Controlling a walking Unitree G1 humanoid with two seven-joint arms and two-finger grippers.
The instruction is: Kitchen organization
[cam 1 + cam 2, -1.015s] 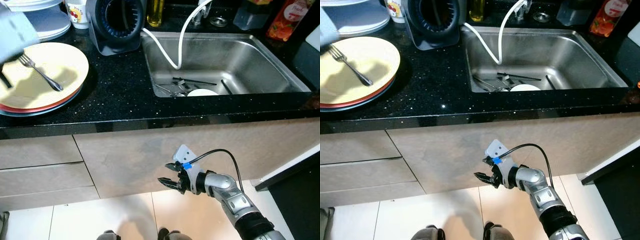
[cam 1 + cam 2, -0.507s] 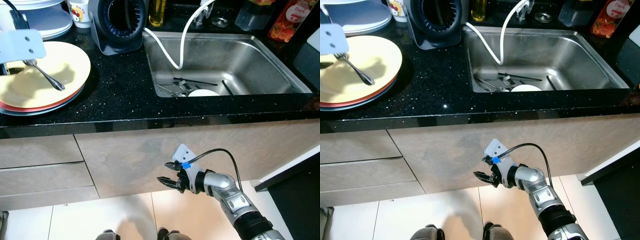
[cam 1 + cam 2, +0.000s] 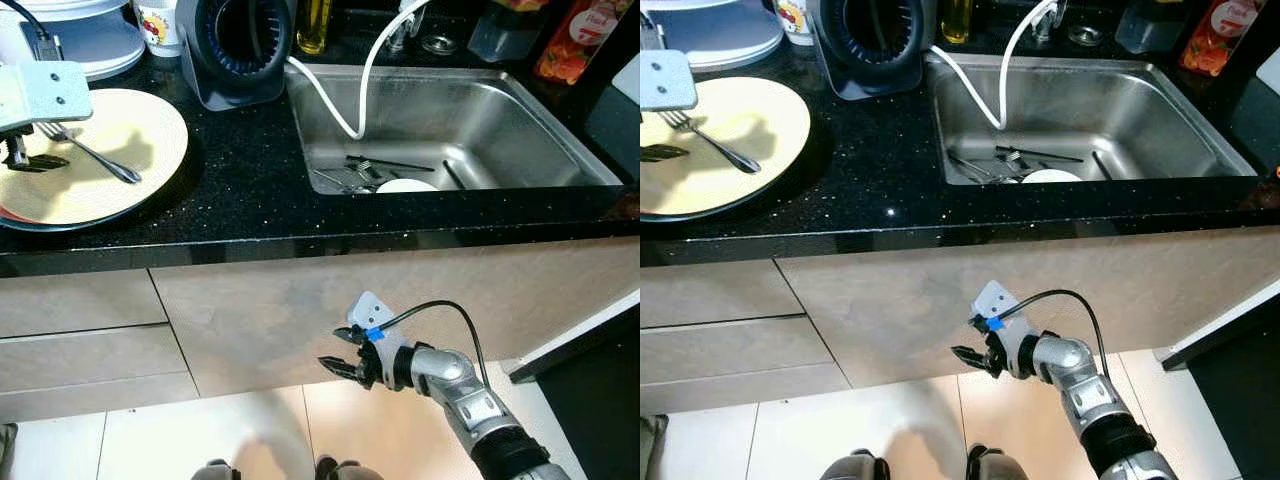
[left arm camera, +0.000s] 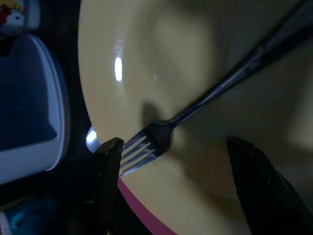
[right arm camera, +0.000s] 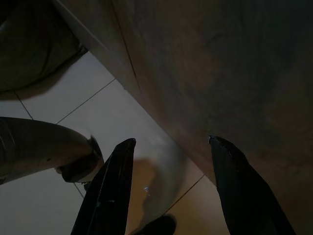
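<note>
A silver fork point(image 3: 100, 162) lies on the yellow top plate point(image 3: 130, 130) of a stack on the black counter, at the left. My left gripper point(image 3: 28, 160) hovers open just above the plate, at the fork's tines. In the left wrist view the fork point(image 4: 161, 134) lies between the two spread fingers, its tines close to one fingertip point(image 4: 111, 161) and apparently not touching it. My right gripper point(image 3: 335, 352) hangs low before the cabinet front, open and empty, above the tiled floor point(image 5: 73, 112).
A steel sink point(image 3: 500, 110) at centre right holds loose cutlery point(image 3: 360, 170) and a white bowl point(image 3: 405, 185); a white hose point(image 3: 340, 100) dips into it. A black appliance point(image 3: 235, 45), white plates point(image 3: 90, 40), a mug point(image 3: 155, 25) and bottles point(image 3: 570, 40) line the back.
My left gripper has come in from the upper left and sunk down to the plate beside the fork's tines. The right arm has stayed put. The camera shifted slightly.
</note>
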